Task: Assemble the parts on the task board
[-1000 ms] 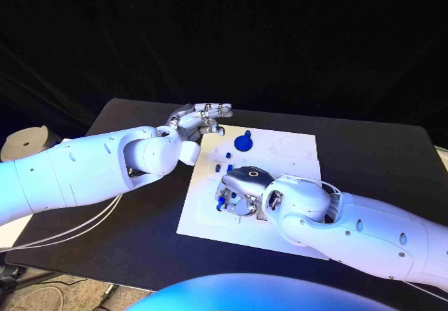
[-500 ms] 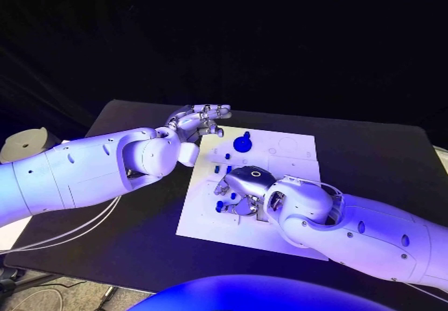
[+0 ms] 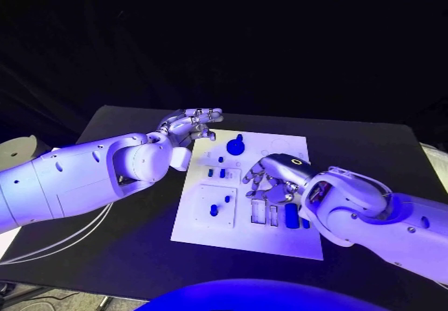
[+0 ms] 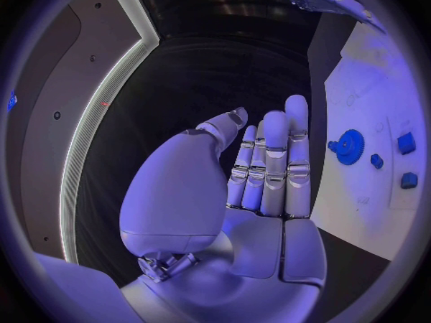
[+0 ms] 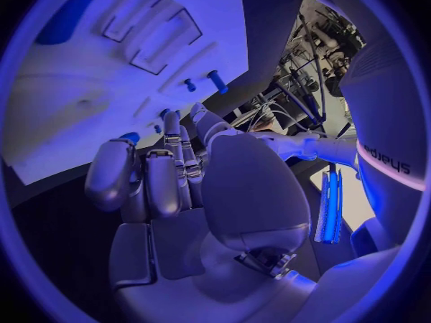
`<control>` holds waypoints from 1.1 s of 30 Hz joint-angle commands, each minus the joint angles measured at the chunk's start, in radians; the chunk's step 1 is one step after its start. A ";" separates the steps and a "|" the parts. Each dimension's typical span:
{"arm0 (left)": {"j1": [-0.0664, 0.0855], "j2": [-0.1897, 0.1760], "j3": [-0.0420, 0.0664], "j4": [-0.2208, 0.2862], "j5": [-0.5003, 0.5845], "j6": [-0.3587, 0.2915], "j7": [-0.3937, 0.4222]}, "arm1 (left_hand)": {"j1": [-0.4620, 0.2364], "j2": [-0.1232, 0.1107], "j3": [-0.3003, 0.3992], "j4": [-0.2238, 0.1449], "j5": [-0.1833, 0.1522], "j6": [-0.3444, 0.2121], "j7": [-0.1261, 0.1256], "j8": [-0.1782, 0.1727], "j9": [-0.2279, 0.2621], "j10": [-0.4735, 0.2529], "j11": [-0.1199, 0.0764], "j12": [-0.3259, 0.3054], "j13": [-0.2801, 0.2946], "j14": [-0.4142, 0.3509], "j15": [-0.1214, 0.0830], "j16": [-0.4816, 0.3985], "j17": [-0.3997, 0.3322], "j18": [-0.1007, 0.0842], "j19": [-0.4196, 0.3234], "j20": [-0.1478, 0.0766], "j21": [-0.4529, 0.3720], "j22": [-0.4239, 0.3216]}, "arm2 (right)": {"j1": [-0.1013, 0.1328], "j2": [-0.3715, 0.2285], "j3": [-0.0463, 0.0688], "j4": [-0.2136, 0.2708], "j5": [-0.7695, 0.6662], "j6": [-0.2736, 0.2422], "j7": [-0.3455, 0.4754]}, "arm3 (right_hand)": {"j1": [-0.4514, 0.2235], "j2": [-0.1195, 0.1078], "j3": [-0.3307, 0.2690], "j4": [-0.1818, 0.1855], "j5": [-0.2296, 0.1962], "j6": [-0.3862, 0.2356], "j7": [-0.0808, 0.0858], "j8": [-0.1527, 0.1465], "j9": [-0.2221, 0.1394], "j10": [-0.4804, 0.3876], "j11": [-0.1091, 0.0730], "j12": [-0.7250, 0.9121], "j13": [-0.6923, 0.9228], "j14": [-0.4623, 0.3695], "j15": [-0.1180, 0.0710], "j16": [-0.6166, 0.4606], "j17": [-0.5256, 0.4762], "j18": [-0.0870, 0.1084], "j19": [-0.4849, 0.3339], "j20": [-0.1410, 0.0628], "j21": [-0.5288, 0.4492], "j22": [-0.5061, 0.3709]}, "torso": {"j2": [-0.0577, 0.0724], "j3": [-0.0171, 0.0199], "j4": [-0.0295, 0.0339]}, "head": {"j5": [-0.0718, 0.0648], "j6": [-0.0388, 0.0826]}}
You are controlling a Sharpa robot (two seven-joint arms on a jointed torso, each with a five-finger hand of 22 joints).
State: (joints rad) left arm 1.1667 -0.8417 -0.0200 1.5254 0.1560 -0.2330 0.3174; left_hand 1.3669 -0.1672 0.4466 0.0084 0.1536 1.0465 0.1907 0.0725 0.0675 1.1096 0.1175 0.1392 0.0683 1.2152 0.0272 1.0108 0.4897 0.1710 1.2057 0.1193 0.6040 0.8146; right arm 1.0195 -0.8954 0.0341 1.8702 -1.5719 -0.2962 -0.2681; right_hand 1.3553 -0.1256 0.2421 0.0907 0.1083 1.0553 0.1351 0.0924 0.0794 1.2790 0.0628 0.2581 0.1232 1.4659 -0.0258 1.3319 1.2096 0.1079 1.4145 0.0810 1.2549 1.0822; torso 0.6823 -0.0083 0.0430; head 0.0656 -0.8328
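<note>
Mid-frame, right hand (image 3: 268,178) hovers over task board (image 3: 210,223), fingers spread, holding nothing; upper left, left hand (image 3: 191,123) flat, empty.

— How many boards?
— One white task board (image 3: 280,243).
— And blue parts?
— One gear (image 3: 235,145), three small pieces (image 3: 220,159) beside it, one oblong piece (image 3: 213,210), and at least one long bar (image 3: 291,216).
</note>
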 commanded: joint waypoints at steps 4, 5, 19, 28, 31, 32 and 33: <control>0.001 -0.004 0.000 0.010 0.002 0.021 0.003 | 0.002 0.009 -0.005 -0.001 0.004 -0.004 -0.001 0.006 0.000 -0.004 -0.001 0.004 0.000 -0.008 -0.001 0.004 -0.001 0.011 -0.003 0.004 -0.004 -0.001 | 0.012 -0.121 -0.002 0.047 0.250 -0.097 -0.197 | -0.085 -0.031 -0.089 0.060 0.127 0.031 -0.035 0.028 0.006 0.141 -0.051 0.246 0.231 0.060 -0.036 0.040 0.044 -0.023 0.028 -0.040 0.051 0.065 | -0.004 -0.0018 -0.0220 | -0.033 0.012; 0.001 -0.005 -0.001 0.011 0.002 0.022 0.003 | 0.002 0.009 -0.005 -0.001 0.004 -0.004 -0.001 0.006 0.000 -0.004 -0.001 0.004 0.000 -0.008 -0.001 0.004 -0.001 0.011 -0.003 0.004 -0.004 -0.001 | 0.009 -0.141 -0.005 0.055 0.258 -0.095 -0.216 | -0.094 -0.030 -0.113 0.072 0.141 0.038 -0.041 0.037 0.009 0.158 -0.055 0.422 0.425 0.063 -0.040 0.055 0.065 -0.026 0.032 -0.044 0.061 0.080 | -0.004 -0.0017 -0.0247 | -0.042 0.010; 0.000 -0.005 -0.006 0.013 0.002 0.025 0.003 | 0.002 0.010 -0.006 -0.002 0.003 -0.004 -0.001 0.007 0.000 -0.005 -0.001 0.006 0.000 -0.008 -0.001 0.004 -0.002 0.011 -0.003 0.004 -0.004 -0.002 | -0.049 -0.221 -0.018 0.104 0.107 -0.043 -0.315 | -0.097 0.029 -0.293 0.191 0.170 0.022 -0.047 0.105 0.057 0.121 -0.057 0.925 1.032 0.074 -0.041 0.135 0.177 -0.038 0.046 -0.045 0.112 0.153 | -0.009 -0.0013 -0.0401 | -0.067 0.010; 0.000 -0.008 -0.009 0.013 0.002 0.025 0.003 | 0.002 0.010 -0.006 -0.002 0.003 -0.004 -0.001 0.007 0.000 -0.005 -0.001 0.006 0.000 -0.008 -0.001 0.004 -0.002 0.011 -0.003 0.004 -0.004 -0.002 | -0.074 -0.203 -0.021 0.096 0.065 -0.007 -0.320 | -0.109 0.036 -0.322 0.199 0.174 0.024 -0.050 0.120 0.071 0.120 -0.059 0.933 1.053 0.074 -0.042 0.138 0.182 -0.038 0.046 -0.046 0.114 0.157 | -0.008 -0.0018 -0.0407 | -0.063 0.008; 0.000 -0.009 -0.009 0.013 0.002 0.026 0.003 | 0.002 0.010 -0.006 -0.002 0.003 -0.004 -0.001 0.007 0.000 -0.005 -0.001 0.006 0.000 -0.008 -0.001 0.004 -0.002 0.011 -0.003 0.004 -0.004 -0.002 | -0.079 -0.194 -0.021 0.093 0.056 0.002 -0.320 | -0.112 0.037 -0.327 0.199 0.176 0.024 -0.050 0.123 0.073 0.120 -0.059 0.933 1.055 0.074 -0.042 0.138 0.182 -0.038 0.046 -0.046 0.114 0.157 | -0.008 -0.0022 -0.0406 | -0.060 0.006; 0.000 -0.009 -0.009 0.013 0.002 0.026 0.003 | 0.002 0.010 -0.006 -0.002 0.003 -0.004 -0.001 0.007 0.000 -0.005 -0.001 0.006 0.000 -0.008 -0.001 0.004 -0.002 0.011 -0.003 0.004 -0.004 -0.002 | -0.080 -0.191 -0.021 0.092 0.053 0.006 -0.320 | -0.112 0.037 -0.327 0.199 0.176 0.024 -0.050 0.123 0.073 0.120 -0.059 0.933 1.055 0.074 -0.042 0.138 0.182 -0.038 0.046 -0.046 0.114 0.157 | -0.008 -0.0024 -0.0403 | -0.060 0.006; 0.000 -0.009 -0.009 0.013 0.002 0.026 0.003 | 0.002 0.010 -0.006 -0.002 0.003 -0.004 -0.001 0.007 0.000 -0.005 -0.001 0.006 0.000 -0.008 -0.001 0.004 -0.002 0.011 -0.003 0.004 -0.004 -0.002 | -0.081 -0.189 -0.021 0.091 0.050 0.009 -0.320 | -0.112 0.037 -0.328 0.199 0.176 0.024 -0.050 0.123 0.074 0.120 -0.059 0.934 1.056 0.074 -0.042 0.139 0.182 -0.038 0.046 -0.046 0.115 0.158 | -0.009 -0.0025 -0.0398 | -0.060 0.006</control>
State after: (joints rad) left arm 1.1666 -0.8509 -0.0295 1.5360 0.1560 -0.2272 0.3156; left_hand 1.3669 -0.1672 0.4466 0.0084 0.1536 1.0466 0.1906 0.0725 0.0676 1.1098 0.1174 0.1392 0.0683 1.2151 0.0273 1.0108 0.4887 0.1710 1.2057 0.1193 0.6040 0.8135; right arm 0.9405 -1.0869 0.0129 1.9624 -1.4779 -0.3246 -0.5754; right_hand 1.2445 -0.0942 -0.0813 0.2897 0.2810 1.0809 0.0871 0.2101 0.1525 1.4006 0.0092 1.1881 1.1799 1.4662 -0.0685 1.4660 1.3079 0.0766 1.4537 0.0340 1.3630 1.2391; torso 0.6740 -0.0102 0.0027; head 0.0043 -0.8260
